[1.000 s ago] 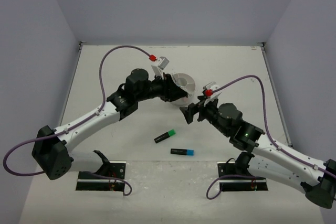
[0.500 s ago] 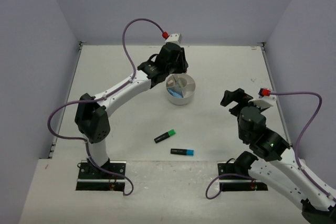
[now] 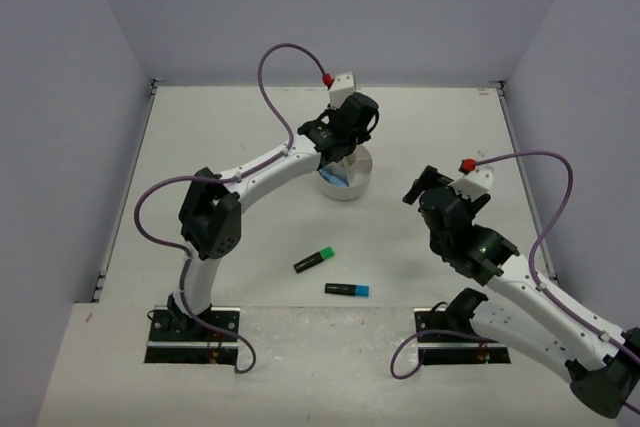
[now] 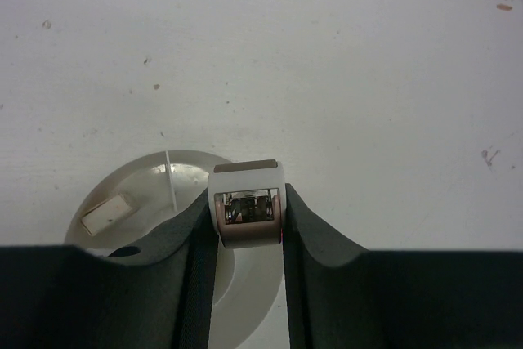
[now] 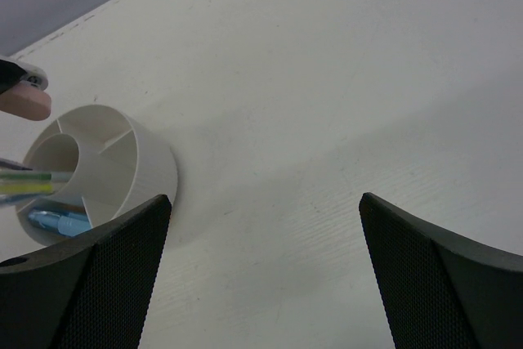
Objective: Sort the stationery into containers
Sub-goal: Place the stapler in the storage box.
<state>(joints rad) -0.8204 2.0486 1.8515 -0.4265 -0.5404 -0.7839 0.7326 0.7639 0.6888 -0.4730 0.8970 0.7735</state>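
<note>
Because the round white organiser sits mid-table with my right gripper spread wide and empty well off to its right, I see the drop falling to my left gripper, which hangs directly over the organiser's rim. It pinches a small white-and-pink piece, and the open wedges lie just below and left of that piece in the wrist view.
</note>
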